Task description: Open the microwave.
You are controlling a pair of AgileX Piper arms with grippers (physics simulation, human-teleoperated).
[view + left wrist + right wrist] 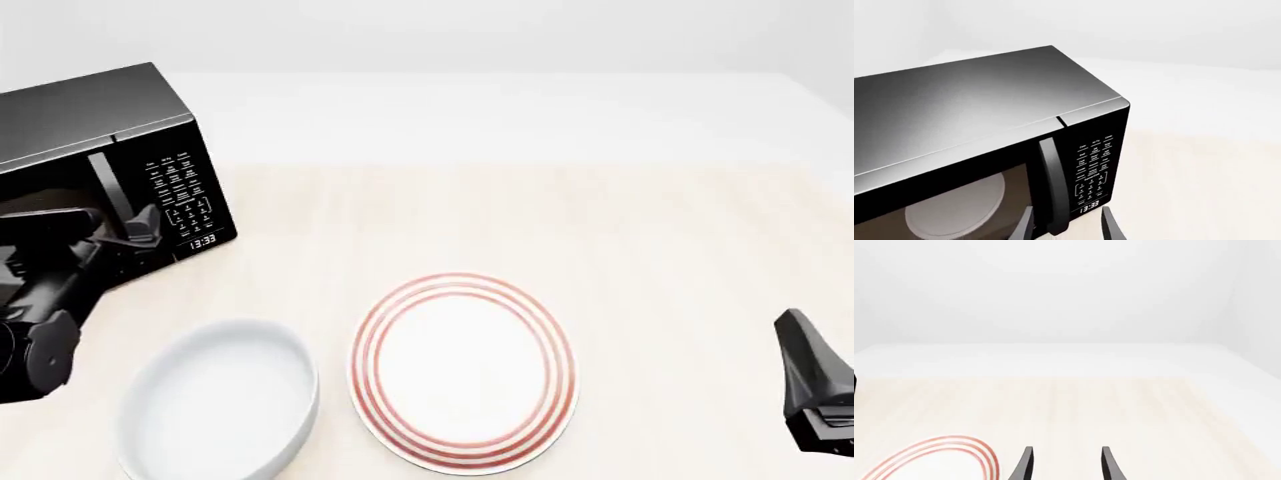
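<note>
The left gripper (1066,226) reaches forward at the far-left microwave (94,130), its fingers spread to either side of the vertical handle (1052,190) without closing on it. The microwave stands upright, door angled toward the table's middle, long axis running left-right. The right gripper (1066,465) hangs parted over bare table near the plate (465,372).

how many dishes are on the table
2. A plain white round bowl sits at the near left, and a white round plate with red rings lies just right of it, near the centre. None looks hidden.
</note>
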